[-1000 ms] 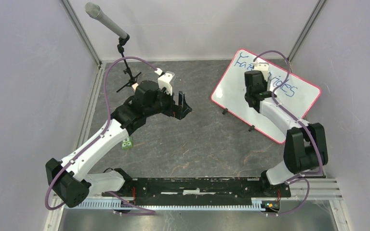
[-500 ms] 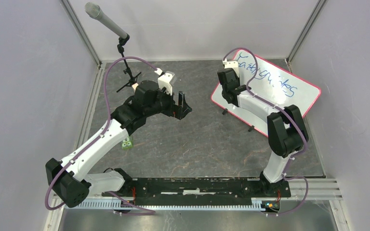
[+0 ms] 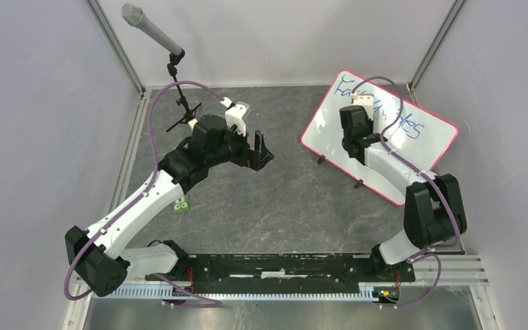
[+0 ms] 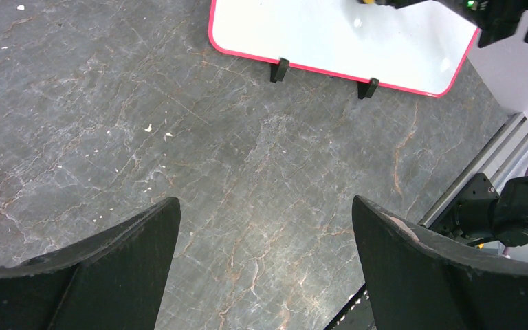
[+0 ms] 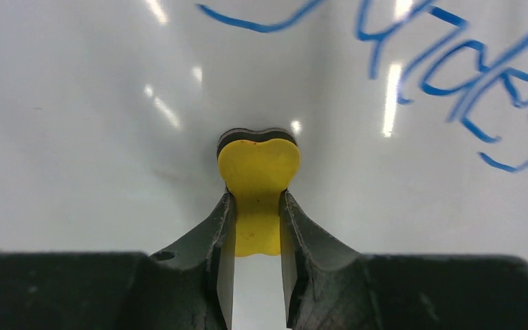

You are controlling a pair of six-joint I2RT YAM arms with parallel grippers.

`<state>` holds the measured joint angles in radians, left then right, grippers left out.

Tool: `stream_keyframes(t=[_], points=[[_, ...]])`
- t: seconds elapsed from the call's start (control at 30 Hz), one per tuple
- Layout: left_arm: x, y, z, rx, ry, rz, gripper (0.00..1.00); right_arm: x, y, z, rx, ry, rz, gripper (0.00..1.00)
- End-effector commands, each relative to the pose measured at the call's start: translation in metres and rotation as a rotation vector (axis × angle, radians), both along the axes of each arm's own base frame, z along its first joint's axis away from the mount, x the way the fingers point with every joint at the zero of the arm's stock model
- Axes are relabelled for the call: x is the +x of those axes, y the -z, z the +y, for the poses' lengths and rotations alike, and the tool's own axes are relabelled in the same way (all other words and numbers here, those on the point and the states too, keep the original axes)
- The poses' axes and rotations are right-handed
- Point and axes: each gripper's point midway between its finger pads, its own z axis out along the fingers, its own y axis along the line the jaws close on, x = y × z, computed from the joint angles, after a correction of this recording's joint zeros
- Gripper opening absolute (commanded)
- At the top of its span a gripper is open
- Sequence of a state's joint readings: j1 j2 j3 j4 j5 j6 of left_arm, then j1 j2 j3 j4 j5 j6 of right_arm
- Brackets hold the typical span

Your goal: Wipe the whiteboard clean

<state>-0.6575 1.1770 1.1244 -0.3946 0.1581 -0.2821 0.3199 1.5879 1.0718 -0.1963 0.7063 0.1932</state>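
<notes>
Dark marbled table (image 3: 282,199), grey walls (image 3: 41,103); right claw (image 5: 256,201) pinches a yellow eraser (image 5: 258,161) on the whiteboard (image 5: 75,137), left claw (image 4: 265,201) wide.

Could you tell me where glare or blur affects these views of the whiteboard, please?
Right wrist: streaks of glare across the whiteboard, blue writing blurred by motion, yellow eraser sharp. Left wrist: left gripper blurred, table sharp. Top external: even light, no obvious glare.

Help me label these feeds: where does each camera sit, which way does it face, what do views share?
Top external: above and behind, facing down on the table; left arm and right arm show.
Left wrist: on the left arm, facing the whiteboard across the table; open left gripper shows.
Right wrist: close over the whiteboard; right gripper shut on yellow eraser.
Shared: all see the whiteboard.
</notes>
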Motion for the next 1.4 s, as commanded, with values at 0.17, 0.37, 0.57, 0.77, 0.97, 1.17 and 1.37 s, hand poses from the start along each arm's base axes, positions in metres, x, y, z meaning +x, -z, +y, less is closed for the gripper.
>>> stream_keyframes(t=[0.17, 0.37, 0.57, 0.77, 0.97, 1.17, 1.37], points=[[0.000, -0.018, 0.001, -0.029, 0.008, -0.060, 1.00, -0.051, -0.031, -0.076, -0.040, 0.177, -0.071, 0.23], [-0.002, -0.019, -0.001, -0.035, 0.018, -0.060, 1.00, -0.070, -0.057, -0.117, -0.040, 0.281, -0.145, 0.24], [-0.001, -0.019, 0.001, -0.028, 0.009, -0.067, 1.00, -0.070, -0.070, -0.158, -0.022, 0.382, -0.166, 0.24], [-0.001, -0.019, 0.001, -0.027, 0.009, -0.066, 1.00, -0.066, -0.069, -0.167, 0.021, 0.389, -0.190, 0.23], [-0.001, -0.018, 0.001, -0.026, 0.010, -0.065, 1.00, -0.037, -0.067, -0.151, 0.109, 0.301, -0.223, 0.23], [0.001, -0.016, 0.002, -0.017, 0.004, -0.065, 1.00, 0.012, -0.072, -0.112, 0.136, 0.216, -0.227, 0.23], [0.004, -0.013, 0.005, 0.000, -0.010, -0.066, 1.00, 0.060, -0.079, -0.047, 0.175, 0.103, -0.240, 0.23]])
